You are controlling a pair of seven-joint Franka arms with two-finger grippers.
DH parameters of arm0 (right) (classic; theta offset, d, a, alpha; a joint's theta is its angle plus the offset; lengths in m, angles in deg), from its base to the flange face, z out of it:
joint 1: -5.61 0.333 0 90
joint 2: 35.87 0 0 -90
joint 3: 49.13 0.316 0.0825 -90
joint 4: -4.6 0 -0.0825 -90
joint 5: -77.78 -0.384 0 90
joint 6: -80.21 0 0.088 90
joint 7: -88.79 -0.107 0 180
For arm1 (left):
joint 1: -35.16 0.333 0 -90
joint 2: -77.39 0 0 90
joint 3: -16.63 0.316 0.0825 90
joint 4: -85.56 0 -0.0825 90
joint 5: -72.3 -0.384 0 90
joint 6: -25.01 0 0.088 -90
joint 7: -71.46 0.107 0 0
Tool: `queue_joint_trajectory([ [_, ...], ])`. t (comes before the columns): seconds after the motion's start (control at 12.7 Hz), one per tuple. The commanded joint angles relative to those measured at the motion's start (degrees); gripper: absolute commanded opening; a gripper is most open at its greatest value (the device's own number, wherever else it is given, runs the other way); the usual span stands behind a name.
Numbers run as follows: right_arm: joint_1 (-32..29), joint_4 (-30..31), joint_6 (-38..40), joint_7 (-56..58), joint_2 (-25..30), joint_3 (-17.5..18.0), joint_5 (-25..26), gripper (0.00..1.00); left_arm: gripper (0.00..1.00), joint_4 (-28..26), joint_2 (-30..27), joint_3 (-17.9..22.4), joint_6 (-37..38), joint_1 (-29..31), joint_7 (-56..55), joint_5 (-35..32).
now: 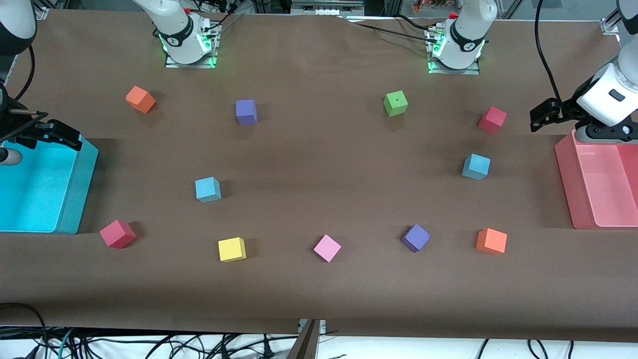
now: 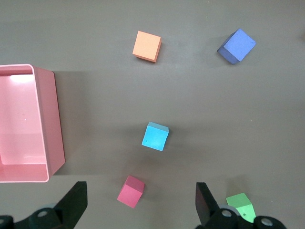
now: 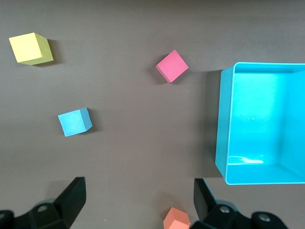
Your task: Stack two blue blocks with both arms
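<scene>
- The left gripper hangs in the air over the edge of the pink bin, at the left arm's end of the table. Its fingers are spread wide and hold nothing.
- The right gripper hangs over the edge of the cyan bin, at the right arm's end of the table. Its fingers are spread wide too, with nothing between them.
- One blue block sits on the brown table near the pink bin. A red block lies farther from the front camera than it, and an orange block lies nearer.
- The other blue block sits toward the right arm's end, well apart from the first one. A yellow block lies nearer the front camera than it.
- The two blue blocks are not stacked. Each one rests flat on the table by itself, and nothing touches them.
</scene>
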Motion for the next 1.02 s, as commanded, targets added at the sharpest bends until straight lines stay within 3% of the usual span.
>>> queue_joint_trajectory([
  [0.0,-0.8,-0.6,0.8,-0.2,0.0,0.8,-0.8,1.00,1.00,-0.3,-0.9,0.3,0.5,-0.3,-0.1,1.2],
  [0.94,-1.0,-0.9,0.8,0.3,-0.1,0.8,-0.8,1.00,1.00,-0.3,-0.9,0.3,0.6,-0.3,-0.1,1.2],
])
